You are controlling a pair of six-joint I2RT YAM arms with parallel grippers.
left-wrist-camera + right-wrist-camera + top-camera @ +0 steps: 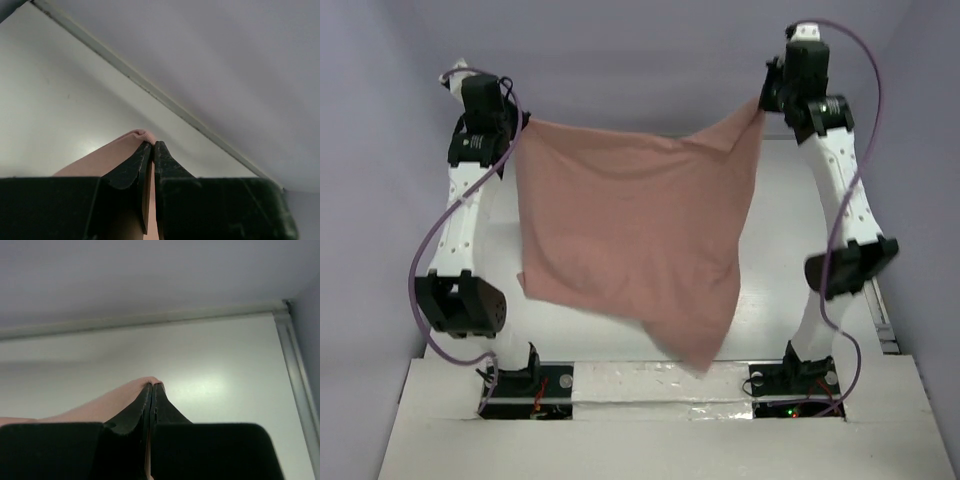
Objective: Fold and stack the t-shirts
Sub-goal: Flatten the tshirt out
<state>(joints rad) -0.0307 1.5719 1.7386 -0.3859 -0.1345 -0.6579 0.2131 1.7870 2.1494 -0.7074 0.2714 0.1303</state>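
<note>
Pink cotton t-shirt (640, 240) hangs spread like a sheet between both arms, above the white bench (790, 200). Left claw (520, 125) pinches one upper corner and right claw (760, 105) pinches the other. The right corner sits a bit higher in the top view.

Top edge sags slightly in the middle. Lower edge runs slanted: the left bottom corner is higher, and the right bottom tip droops to a point near the front edge of the bench, between the two arm bases. Can't tell if that tip touches the bench. The side facing the camera is plain pink, with no print or sleeves made out.

Left wrist view: jaws nearly together, with a thin fold of pink cloth clamped between the fingertips (140, 155) and a small bit poking past the tips. Right wrist view: same, jaws pressed tight on a pink fold, cloth trailing off to the left below.

Both arms are raised with elbows bent, and purple cables (430, 250) loop along each. A metal rail (295, 375) runs along the bench's right edge, with a pale grey wall behind.
</note>
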